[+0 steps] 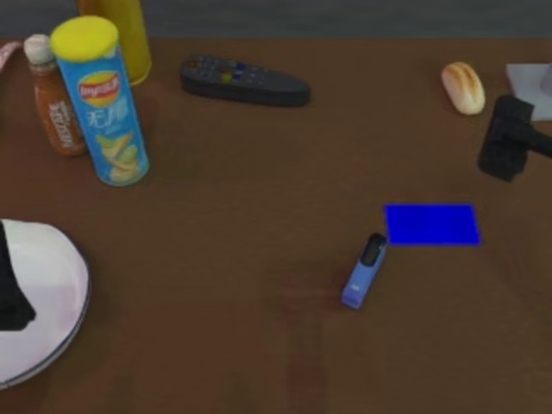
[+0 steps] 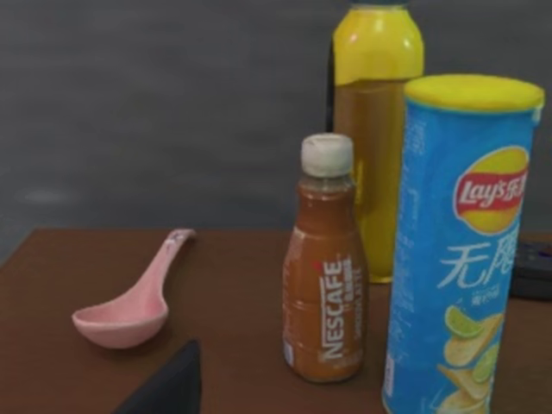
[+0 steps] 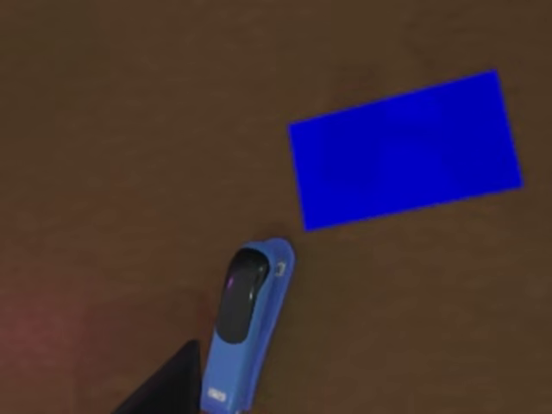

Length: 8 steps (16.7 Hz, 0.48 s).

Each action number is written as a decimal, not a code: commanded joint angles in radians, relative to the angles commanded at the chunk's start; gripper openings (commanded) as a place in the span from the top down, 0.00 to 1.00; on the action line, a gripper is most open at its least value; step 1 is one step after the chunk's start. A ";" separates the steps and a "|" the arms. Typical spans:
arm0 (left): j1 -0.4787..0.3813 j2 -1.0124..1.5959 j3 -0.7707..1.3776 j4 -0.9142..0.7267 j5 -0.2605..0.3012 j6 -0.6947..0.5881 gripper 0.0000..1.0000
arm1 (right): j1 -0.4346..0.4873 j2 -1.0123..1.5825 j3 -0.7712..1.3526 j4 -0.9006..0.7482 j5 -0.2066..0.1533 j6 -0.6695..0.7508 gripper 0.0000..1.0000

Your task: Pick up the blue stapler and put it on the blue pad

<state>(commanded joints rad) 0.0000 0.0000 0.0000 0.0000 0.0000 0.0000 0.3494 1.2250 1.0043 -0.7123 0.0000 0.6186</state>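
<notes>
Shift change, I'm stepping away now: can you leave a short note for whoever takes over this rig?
Left arm: parked at the table's left edge, over the white plate.
Right end effector: near the right edge, above the table, holding nothing.
Blue stapler: lying on the table, its black end just off the blue pad's near-left corner.
Done: nothing yet.
Left: grasp the stapler, set it on the pad.

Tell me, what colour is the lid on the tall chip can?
Yellow. The lid on the blue chip can shows best in the left wrist view.
</notes>
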 joint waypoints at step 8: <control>0.000 0.000 0.000 0.000 0.000 0.000 0.00 | 0.192 0.662 0.553 -0.390 -0.001 0.340 0.00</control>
<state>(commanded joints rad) 0.0000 0.0000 0.0000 0.0000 0.0000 0.0000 0.5417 1.8873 1.5571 -1.1021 -0.0010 0.9586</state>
